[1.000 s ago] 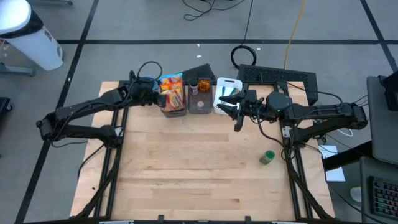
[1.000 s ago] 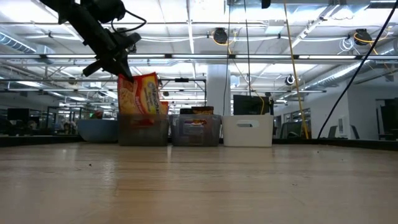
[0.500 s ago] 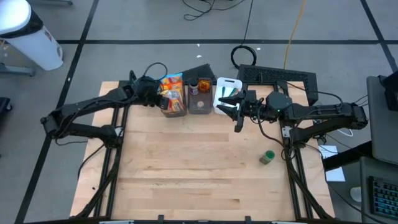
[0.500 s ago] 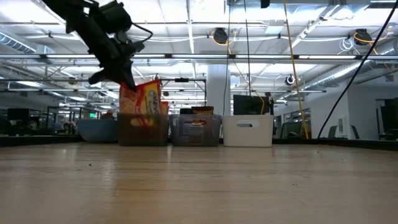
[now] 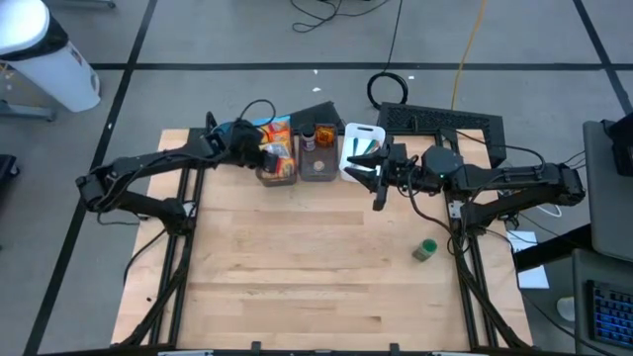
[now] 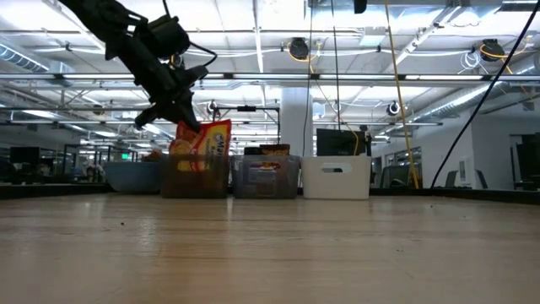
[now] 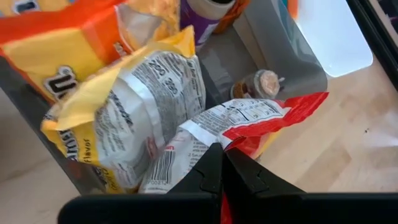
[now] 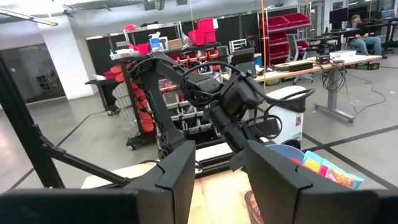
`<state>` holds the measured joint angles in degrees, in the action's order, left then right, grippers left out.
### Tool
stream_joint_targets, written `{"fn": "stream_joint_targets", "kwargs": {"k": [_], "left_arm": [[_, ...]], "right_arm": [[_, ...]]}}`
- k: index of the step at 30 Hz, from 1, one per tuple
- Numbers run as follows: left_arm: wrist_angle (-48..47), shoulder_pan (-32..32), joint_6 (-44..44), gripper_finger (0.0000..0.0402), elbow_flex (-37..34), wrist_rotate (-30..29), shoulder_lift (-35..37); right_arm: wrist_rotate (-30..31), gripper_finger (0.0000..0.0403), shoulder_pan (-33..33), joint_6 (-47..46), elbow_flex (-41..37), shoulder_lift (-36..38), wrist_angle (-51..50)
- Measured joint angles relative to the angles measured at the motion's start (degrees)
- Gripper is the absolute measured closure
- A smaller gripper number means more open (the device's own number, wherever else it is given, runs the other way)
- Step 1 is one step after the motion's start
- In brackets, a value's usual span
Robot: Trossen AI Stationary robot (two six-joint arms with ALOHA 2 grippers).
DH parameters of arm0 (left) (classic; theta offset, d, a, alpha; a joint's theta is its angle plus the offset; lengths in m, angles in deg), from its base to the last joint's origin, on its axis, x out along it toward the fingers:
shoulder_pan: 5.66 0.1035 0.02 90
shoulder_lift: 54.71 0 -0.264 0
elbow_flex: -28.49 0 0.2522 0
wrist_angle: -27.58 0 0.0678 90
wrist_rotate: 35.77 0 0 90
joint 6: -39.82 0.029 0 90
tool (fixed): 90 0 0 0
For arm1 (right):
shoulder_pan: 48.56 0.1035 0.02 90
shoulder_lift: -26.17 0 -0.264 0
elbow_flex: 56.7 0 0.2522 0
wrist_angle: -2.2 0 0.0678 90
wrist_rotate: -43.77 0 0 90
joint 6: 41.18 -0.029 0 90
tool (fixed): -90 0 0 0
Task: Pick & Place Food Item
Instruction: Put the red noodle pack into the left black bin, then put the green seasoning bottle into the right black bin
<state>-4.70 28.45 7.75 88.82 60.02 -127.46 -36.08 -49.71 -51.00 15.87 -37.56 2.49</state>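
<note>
A red snack bag (image 7: 273, 115) is pinched by the left gripper (image 7: 219, 163) over the bin (image 5: 277, 170). It could be dropped if snagged. The right gripper (image 5: 373, 170) is held apart beside the bin.

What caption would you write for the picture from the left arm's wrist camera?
Left gripper, shut on a red snack packet, lowers it beside a yellow chip bag in the clear bin.

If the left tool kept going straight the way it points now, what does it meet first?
Probably the snack bags. The left tool, shut on the red-edged packet, points down into the clear bin. The yellow chip bag lies just ahead of it, then the bin's floor. Depth is hard to judge.
</note>
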Motion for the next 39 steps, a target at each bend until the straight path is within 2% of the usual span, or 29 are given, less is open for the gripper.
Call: {"fn": "stream_joint_targets", "kwargs": {"k": [5,12,15,18,25,28,33,39], "left_arm": [[1.0,1.7,-0.7,0.0391,0.0,1.3,0.0],[5.5,5.4,-1.4,0.0387,0.0,11.3,0.0],[6.7,6.2,-2.5,0.0365,0.0,13.7,0.0],[6.2,6.8,-2.7,0.0327,0.0,15.1,0.0],[-1.2,6.9,-0.8,0.0239,0.0,12.3,0.0],[-0.8,6.9,0.3,0.0213,0.0,12.1,0.3],[1.6,7.1,2.6,0.0186,1.8,12.1,2.7],[2.8,7.1,4.7,0.0175,7.1,12.7,5.8]], "right_arm": [[0.0,0.0271,0.0,0.0,0.0,0.0,-0.2],[0.0,0.0271,0.0,0.0,0.0,0.0,-0.6],[0.0,0.0271,0.0,0.0,0.0,0.0,-0.9],[0.0,0.0271,0.0,0.0,0.0,0.0,-0.8],[0.0,0.0271,0.0,0.0,0.0,0.0,-0.8],[0.0,0.0271,0.0,0.0,0.0,0.0,-0.8],[0.0,0.0271,0.0,0.0,0.0,0.0,-0.9],[0.0,0.0271,0.0,0.7,0.0,0.0,-0.8]]}}
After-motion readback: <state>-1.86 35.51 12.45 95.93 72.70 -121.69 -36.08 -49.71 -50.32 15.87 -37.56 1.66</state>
